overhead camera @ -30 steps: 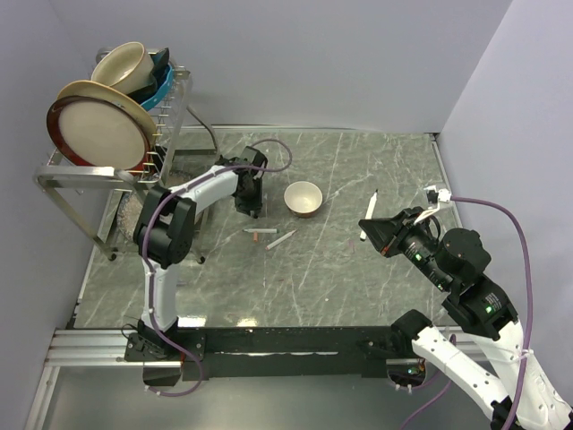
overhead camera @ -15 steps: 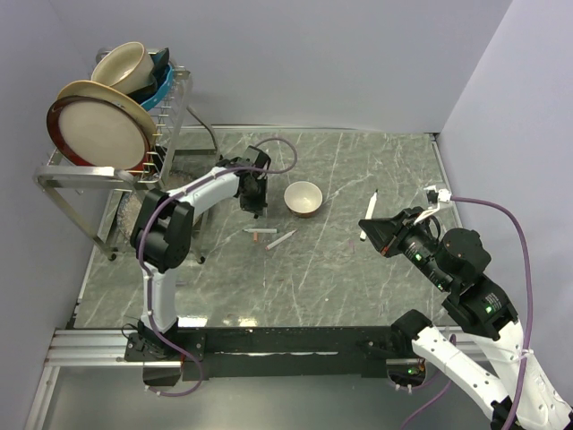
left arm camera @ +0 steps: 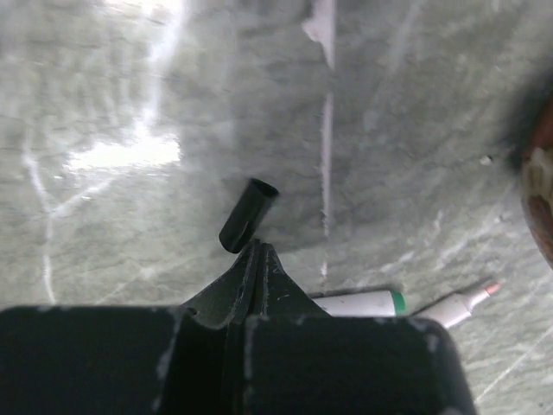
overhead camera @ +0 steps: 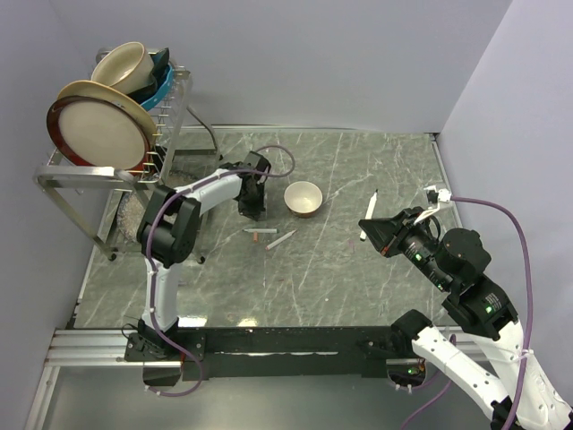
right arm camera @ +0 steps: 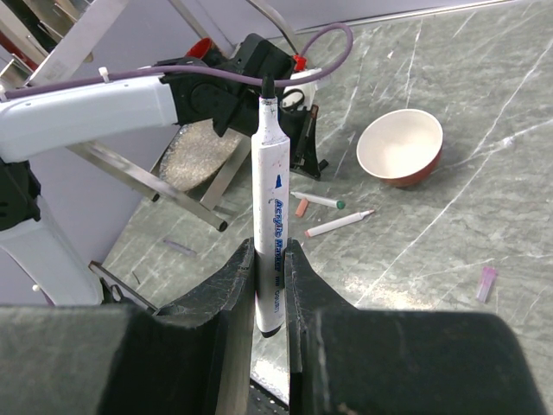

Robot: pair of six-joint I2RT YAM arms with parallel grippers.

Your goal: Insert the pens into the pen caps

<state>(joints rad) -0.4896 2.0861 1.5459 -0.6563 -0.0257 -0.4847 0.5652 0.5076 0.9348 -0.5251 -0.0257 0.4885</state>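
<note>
**Left wrist view: jaws shut on air, black cap just off the tips**

And the short black tube-shaped pen cap point(left arm camera: 248, 214) lies flat on the grey marbled tabletop point(left arm camera: 130, 104), just beyond the left gripper point(left arm camera: 257, 251), whose jaws are pressed together with nothing between them. The danger is that a closed tip nudging that round cap could roll it away. The right gripper point(right arm camera: 270, 255) clamps a white-barrelled black-tipped marker pen point(right arm camera: 270, 164) upright near its tail, and gripped that low it could tilt when pushed into a cap.

Now the count:
- **Pens:** three, one held and two lying together, the green-ended white pen point(left arm camera: 363, 303) and the pink-tipped white pen point(left arm camera: 454, 304).
- **Caps:** the black one, plus a small reddish cap point(right arm camera: 301, 207) beside them. No green cap stands out.
- **Other:** one cream bowl point(overhead camera: 303, 198) and one pale pink piece point(right arm camera: 486, 283) I can't identify.
</note>
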